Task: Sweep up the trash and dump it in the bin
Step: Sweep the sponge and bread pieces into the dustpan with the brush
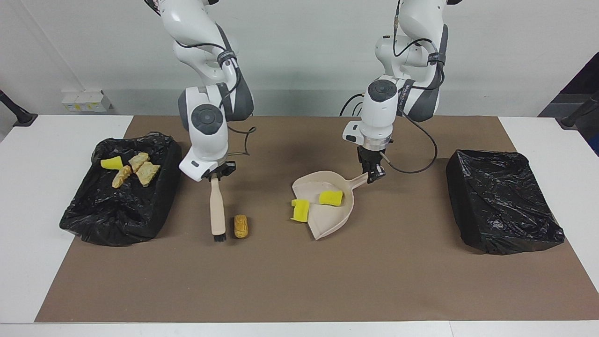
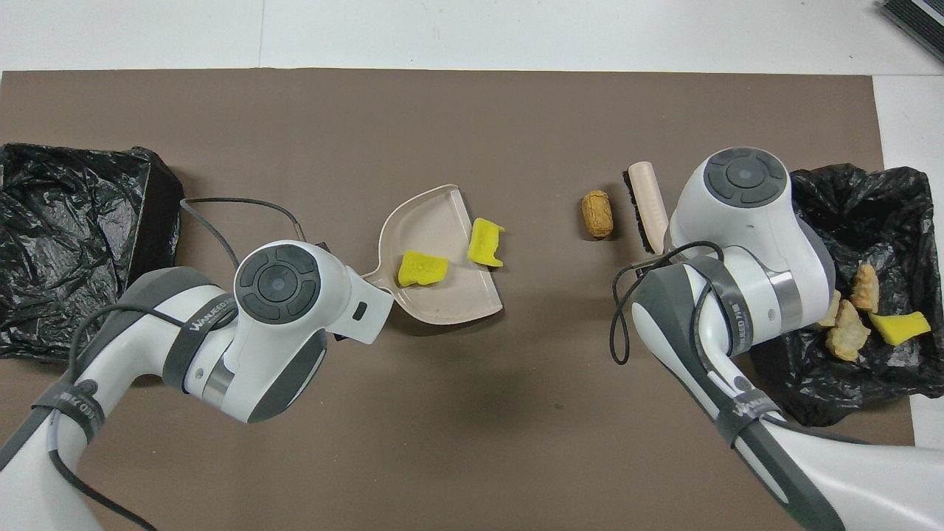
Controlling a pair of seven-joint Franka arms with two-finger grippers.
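**Light scraps: push them, never pinch**

Since the trash is foam and crumbly pastry, you should sweep it. In the facing view, four pieces lie in the bin [image 1: 140, 196]. The right tool [image 1: 216, 174] is clenched on the brush [image 1: 217, 210]; beside its bristles the pastry piece [image 1: 241, 226] lies lengthwise away from the robots. Two yellow chunks [image 1: 300, 210] (one at the lip) sit at the dustpan [image 1: 327, 220], handle clamped in the left tool [image 1: 373, 174].

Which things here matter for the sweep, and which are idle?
In play: brush in right gripper; dustpan in left gripper; tan piece; two yellow chunks; bin holding trash.
Idle: second black-lined bin; white box.
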